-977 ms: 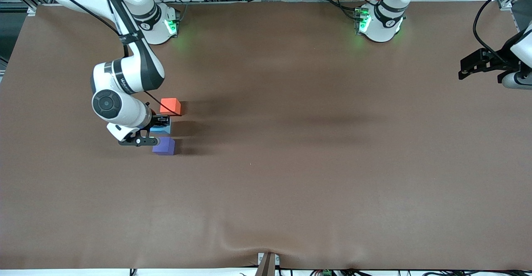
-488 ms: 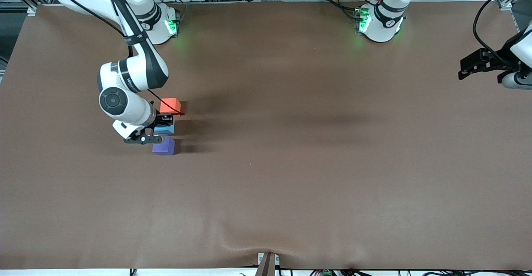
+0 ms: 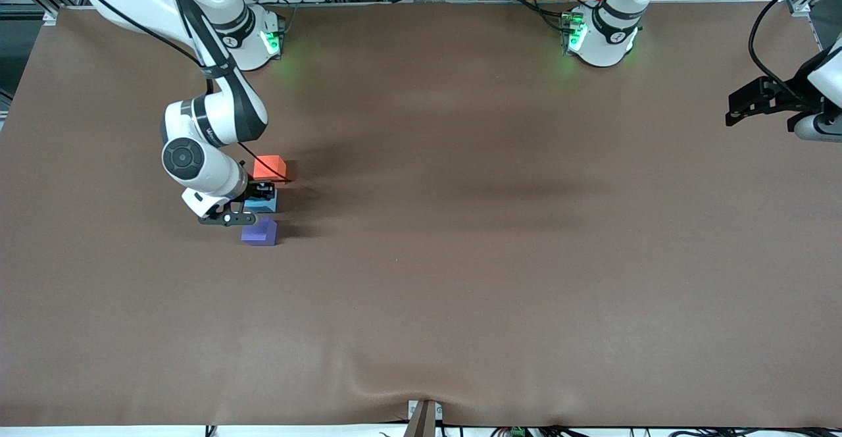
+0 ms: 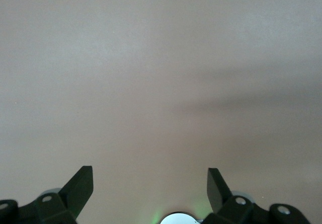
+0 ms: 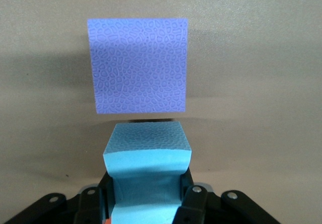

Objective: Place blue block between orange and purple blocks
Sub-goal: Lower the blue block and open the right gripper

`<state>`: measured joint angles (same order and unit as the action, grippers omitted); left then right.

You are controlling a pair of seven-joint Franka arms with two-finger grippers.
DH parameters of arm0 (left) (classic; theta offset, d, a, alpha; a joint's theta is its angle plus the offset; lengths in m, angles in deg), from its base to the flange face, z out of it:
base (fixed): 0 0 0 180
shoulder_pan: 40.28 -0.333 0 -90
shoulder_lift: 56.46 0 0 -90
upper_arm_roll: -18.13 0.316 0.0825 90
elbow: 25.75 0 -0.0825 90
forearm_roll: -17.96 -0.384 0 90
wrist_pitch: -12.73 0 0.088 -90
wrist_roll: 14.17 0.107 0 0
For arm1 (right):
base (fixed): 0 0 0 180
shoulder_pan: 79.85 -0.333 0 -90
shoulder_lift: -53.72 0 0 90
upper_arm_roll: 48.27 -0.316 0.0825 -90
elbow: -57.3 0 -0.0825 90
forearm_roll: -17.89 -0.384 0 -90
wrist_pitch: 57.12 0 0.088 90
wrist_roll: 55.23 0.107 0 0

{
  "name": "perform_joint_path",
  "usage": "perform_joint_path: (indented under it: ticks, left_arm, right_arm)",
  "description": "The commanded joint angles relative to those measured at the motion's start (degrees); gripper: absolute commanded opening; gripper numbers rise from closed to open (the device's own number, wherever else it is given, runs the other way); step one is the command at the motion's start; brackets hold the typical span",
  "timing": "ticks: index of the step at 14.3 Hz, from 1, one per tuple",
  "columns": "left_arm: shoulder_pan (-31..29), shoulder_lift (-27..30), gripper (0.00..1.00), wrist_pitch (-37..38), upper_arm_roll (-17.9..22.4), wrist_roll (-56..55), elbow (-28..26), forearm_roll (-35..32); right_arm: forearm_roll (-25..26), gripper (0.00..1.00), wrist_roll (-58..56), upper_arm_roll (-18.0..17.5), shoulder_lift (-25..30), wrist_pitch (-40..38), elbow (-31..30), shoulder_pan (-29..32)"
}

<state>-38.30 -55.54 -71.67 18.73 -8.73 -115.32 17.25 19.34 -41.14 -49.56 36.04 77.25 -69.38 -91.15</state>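
Clamping the blue block (image 5: 147,156) between its fingers, the right gripper (image 3: 260,195) is holding it low in the gap between the orange block (image 3: 269,168) and the purple block (image 3: 259,231), toward the right arm's end of the brown table (image 3: 500,259). Orange is lying farther from the front camera, purple nearer. Waiting spread open, the left gripper (image 4: 150,186) is hanging over bare table at the left arm's end.

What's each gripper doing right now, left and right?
Left gripper: open, holding nothing, waiting at its end of the table.
Right gripper: shut on the blue block, between the orange block and the purple block.
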Motion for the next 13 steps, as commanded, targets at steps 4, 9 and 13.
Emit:
perform_joint_path:
  ticks: [4,9,13]
  left_arm:
    - [0.0,-0.2,1.00,0.4,0.0,0.4,0.5,0.4]
    - [0.0,-0.2,1.00,0.4,0.0,0.4,0.5,0.4]
    - [0.0,-0.8,1.00,0.4,0.0,0.4,0.5,0.4]
  right_arm:
    - [-0.1,0.00,0.2,-0.7,-0.7,1.9,-0.7,0.6]
    - [-0.1,1.00,-0.4,-0.7,-2.4,1.2,1.1,0.7]
    - [-0.2,1.00,0.2,-1.0,-1.7,-15.1,12.1,0.6]
